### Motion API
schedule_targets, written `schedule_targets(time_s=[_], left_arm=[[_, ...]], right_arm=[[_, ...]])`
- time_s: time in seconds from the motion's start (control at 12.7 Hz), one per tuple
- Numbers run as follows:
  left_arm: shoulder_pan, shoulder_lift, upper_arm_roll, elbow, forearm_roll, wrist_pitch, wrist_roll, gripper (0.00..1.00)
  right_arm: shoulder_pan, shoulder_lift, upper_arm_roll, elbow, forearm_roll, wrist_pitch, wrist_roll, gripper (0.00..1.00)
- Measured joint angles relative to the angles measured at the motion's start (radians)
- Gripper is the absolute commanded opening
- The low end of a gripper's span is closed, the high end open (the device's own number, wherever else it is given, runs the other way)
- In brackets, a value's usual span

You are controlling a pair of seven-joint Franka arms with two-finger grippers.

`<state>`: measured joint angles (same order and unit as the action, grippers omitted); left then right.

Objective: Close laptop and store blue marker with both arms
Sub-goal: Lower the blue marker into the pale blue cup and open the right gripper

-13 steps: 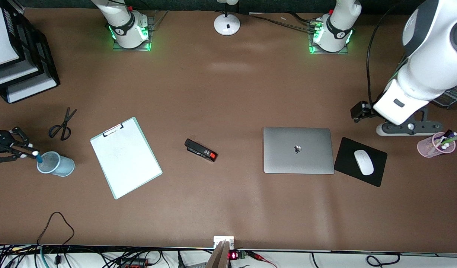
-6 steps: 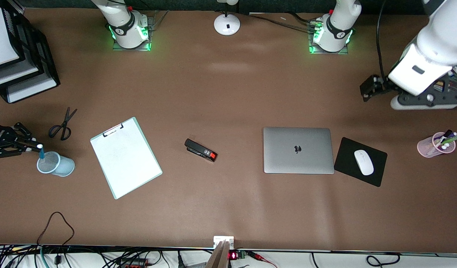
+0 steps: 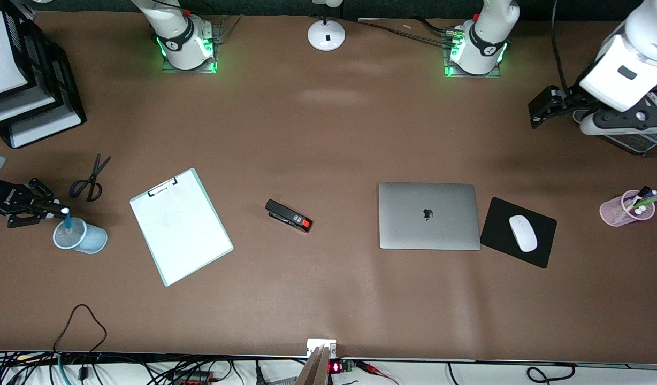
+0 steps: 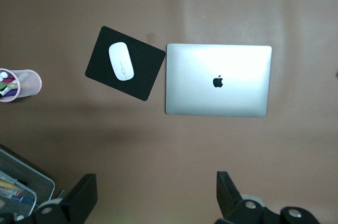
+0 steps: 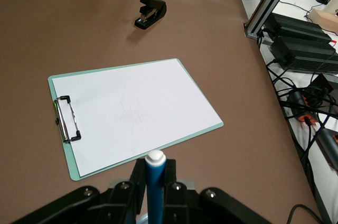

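The laptop (image 3: 429,216), centre-right of the frame, is lying closed. The right end effector (image 3: 55,212) is gripping the blue marker (image 3: 67,218) over the cup (image 3: 80,236); the left end effector (image 4: 156,192) is hanging released, waiting.

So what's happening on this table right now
The laptop lies closed beside the mouse pad. The right end effector holds the blue marker upright over the light-blue cup at its end of the table, not yet let go. The left end effector is open and empty, up over bare table above the laptop.
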<state>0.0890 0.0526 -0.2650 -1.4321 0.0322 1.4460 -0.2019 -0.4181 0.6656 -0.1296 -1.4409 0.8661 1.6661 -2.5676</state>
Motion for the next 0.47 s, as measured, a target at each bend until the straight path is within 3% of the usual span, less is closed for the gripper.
schedule_targets(time_s=[0.31,0.47], left_arm=[[-0.079,-0.063,0.106,-0.075,-0.014,-0.001,0.032,1.0],[-0.098,-0.094,0.125,-0.119,-0.018,0.005,0.054,1.0]], right_arm=[[0.0,0.027,0.0,0.01,0.0,0.033,-0.028,0.01],[0.0,0.049,0.001,0.024,0.0,0.037,-0.03,0.01]])
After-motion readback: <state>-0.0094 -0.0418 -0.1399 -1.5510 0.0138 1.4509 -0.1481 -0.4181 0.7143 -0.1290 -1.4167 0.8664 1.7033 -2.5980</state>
